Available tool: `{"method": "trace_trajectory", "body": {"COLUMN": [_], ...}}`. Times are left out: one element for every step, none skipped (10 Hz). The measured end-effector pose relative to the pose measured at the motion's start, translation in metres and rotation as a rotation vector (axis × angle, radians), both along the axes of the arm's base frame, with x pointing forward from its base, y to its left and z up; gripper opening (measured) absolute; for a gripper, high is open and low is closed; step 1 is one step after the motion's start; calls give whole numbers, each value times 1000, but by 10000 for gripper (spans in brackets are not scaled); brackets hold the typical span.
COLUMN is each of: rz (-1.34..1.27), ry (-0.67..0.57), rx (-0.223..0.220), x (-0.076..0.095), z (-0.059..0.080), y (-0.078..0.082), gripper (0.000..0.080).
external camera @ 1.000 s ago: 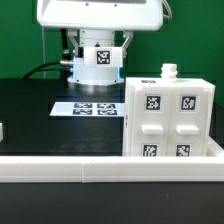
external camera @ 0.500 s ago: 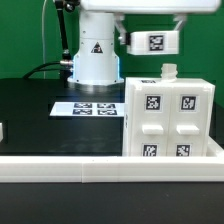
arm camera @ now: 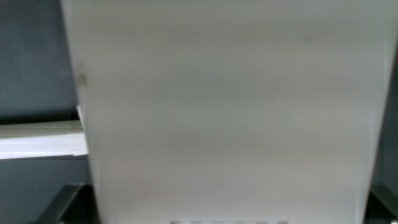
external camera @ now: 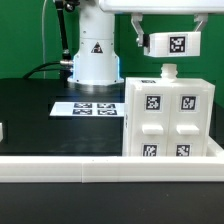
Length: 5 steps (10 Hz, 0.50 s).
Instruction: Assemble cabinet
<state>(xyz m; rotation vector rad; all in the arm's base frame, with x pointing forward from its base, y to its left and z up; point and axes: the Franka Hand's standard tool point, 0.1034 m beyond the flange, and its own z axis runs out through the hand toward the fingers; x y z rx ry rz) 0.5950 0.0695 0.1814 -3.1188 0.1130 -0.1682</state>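
The white cabinet body [external camera: 168,118] stands upright at the exterior view's right, its front bearing several black-and-white tags, with a small white knob [external camera: 168,71] on top. My gripper [external camera: 168,30] is shut on a white slab [external camera: 175,44] with one tag and holds it in the air just above the knob, apart from the body. In the wrist view the slab [arm camera: 222,110] fills most of the picture between my dark fingertips [arm camera: 64,204]; my gripper [arm camera: 222,205] is closed on it.
The marker board [external camera: 88,108] lies flat on the black table left of the cabinet body. The robot base [external camera: 95,60] stands behind it. A white rail [external camera: 100,166] runs along the front edge. A small white part [external camera: 2,130] shows at the far left.
My gripper has carried the tagged slab from in front of the robot base up and towards the exterior view's right, to above the cabinet body.
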Motion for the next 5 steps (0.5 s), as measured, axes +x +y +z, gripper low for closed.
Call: {"method": "trace_trajectory", "body": {"rz": [18,38,44,63,76], "ry": [3,15,22,16,12], "rx": [-3,-8,-9,-12,-13], "x": [-2,-7,-6,1,5], "z": [-3,-8,-13,-13,-13], "y": [-2,-5,-3,-2,-2], "gripper": [560,560,560,560,560]}}
